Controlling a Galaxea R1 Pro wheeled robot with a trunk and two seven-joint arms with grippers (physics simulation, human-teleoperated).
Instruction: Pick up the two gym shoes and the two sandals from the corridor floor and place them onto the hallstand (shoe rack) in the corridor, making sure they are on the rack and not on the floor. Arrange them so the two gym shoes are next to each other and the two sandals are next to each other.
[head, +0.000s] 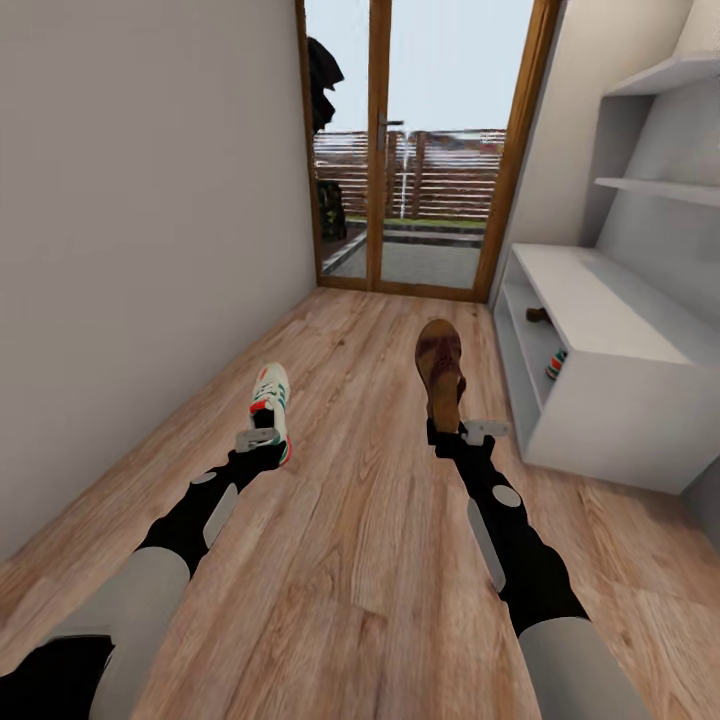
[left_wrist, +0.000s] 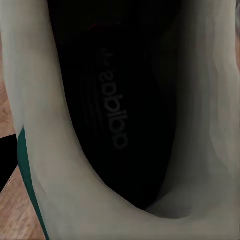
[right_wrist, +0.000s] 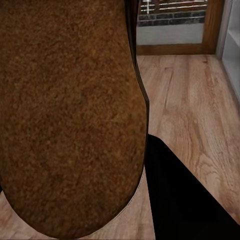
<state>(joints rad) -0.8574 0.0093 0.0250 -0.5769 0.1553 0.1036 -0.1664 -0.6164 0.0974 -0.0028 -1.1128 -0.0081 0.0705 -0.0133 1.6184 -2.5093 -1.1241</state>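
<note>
My left gripper (head: 262, 440) is shut on the heel of a cream-white gym shoe (head: 272, 397) with green stripes and red accents, held over the corridor floor (head: 350, 520). The left wrist view looks into the gym shoe's dark insole (left_wrist: 110, 115). My right gripper (head: 447, 432) is shut on a brown sandal (head: 440, 368), toe pointing away, left of the hallstand (head: 600, 300). The sandal's brown surface (right_wrist: 65, 115) sits close in the right wrist view beside a black finger (right_wrist: 185, 200). On the hallstand's open shelves lie another sandal (head: 537, 315) and another gym shoe (head: 555, 363).
A grey wall (head: 140, 220) runs along the left. A wood-framed glass door (head: 420, 150) closes the far end, with a dark tree-like shape outside, seen through the glass. Two floating shelves (head: 655, 187) rise above the bench at the right.
</note>
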